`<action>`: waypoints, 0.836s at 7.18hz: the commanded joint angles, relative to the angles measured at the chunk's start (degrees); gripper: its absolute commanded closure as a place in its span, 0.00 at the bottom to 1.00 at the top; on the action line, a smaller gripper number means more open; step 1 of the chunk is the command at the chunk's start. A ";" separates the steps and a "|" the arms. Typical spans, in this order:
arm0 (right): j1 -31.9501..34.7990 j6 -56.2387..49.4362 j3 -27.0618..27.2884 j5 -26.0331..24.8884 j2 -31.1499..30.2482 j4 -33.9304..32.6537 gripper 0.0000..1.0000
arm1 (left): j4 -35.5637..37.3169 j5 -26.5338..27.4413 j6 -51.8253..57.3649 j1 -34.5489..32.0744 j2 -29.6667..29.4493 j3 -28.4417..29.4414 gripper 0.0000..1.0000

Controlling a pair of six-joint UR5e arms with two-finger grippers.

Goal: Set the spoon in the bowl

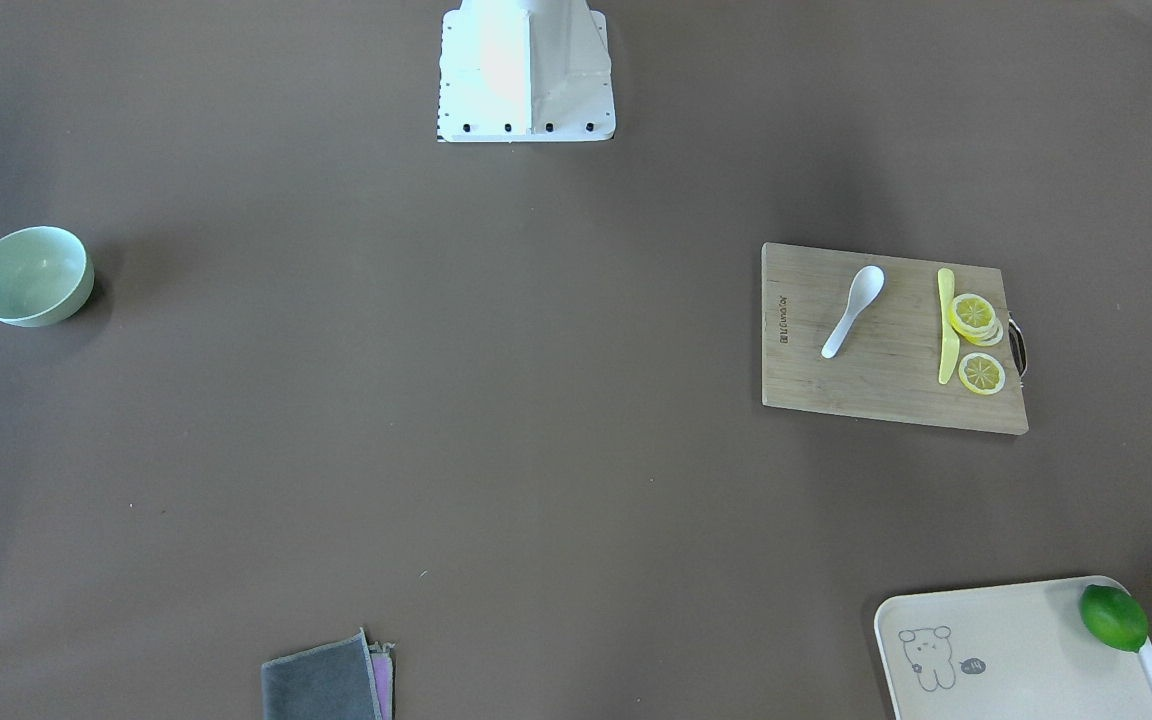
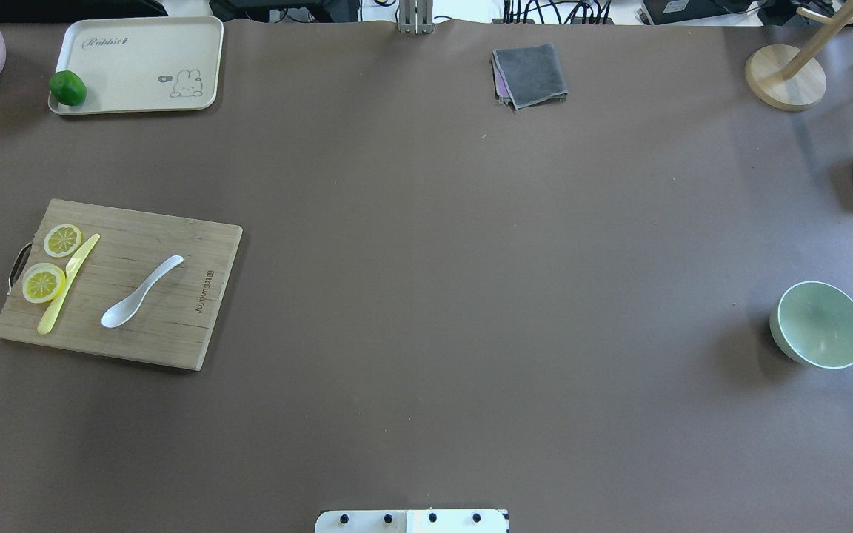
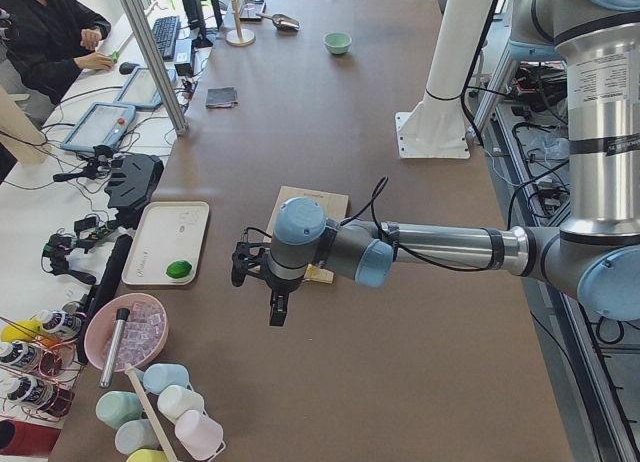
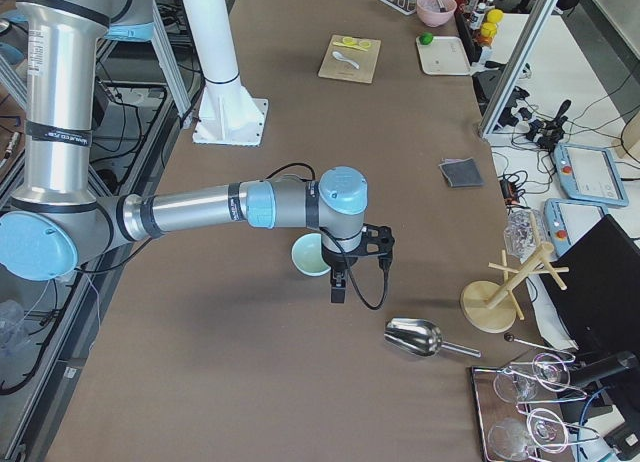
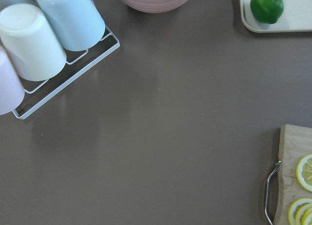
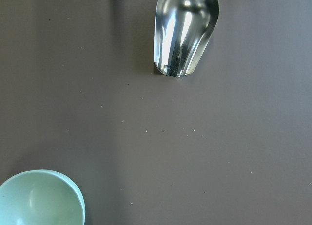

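Observation:
The white spoon [image 2: 141,292] lies on a wooden cutting board [image 2: 175,326] at the table's left, scoop toward the robot; it also shows in the front view [image 1: 853,311]. The pale mint-green bowl [image 2: 820,324] stands empty at the far right, also in the front view [image 1: 31,275] and the right wrist view [image 6: 39,198]. My left gripper [image 3: 275,307] hangs high past the board's outer end. My right gripper [image 4: 340,287] hangs high just beyond the bowl [image 4: 308,254]. Both show only in the side views, so I cannot tell whether they are open or shut.
A yellow knife [image 2: 67,294] and lemon slices [image 2: 44,282] lie on the board. A cream tray [image 2: 138,66] with a lime [image 2: 68,88] and a grey cloth [image 2: 530,74] lie at the far edge. A metal scoop [image 6: 185,30] and a wooden stand [image 2: 785,74] are at the right.

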 commanded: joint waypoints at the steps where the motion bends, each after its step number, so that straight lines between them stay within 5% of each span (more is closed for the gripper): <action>1: -0.18 0.00 -0.48 6.16 -0.07 0.30 0.00 | -5.71 -0.11 -0.02 5.44 -3.99 2.28 0.02; 4: -4.89 -0.09 -2.40 7.16 -2.70 11.32 0.00 | -9.25 -0.12 -7.56 11.34 -7.86 4.14 0.02; 6: -8.17 0.00 -11.76 11.51 -2.97 23.70 0.00 | -9.35 0.49 -7.40 11.53 -9.02 4.23 0.02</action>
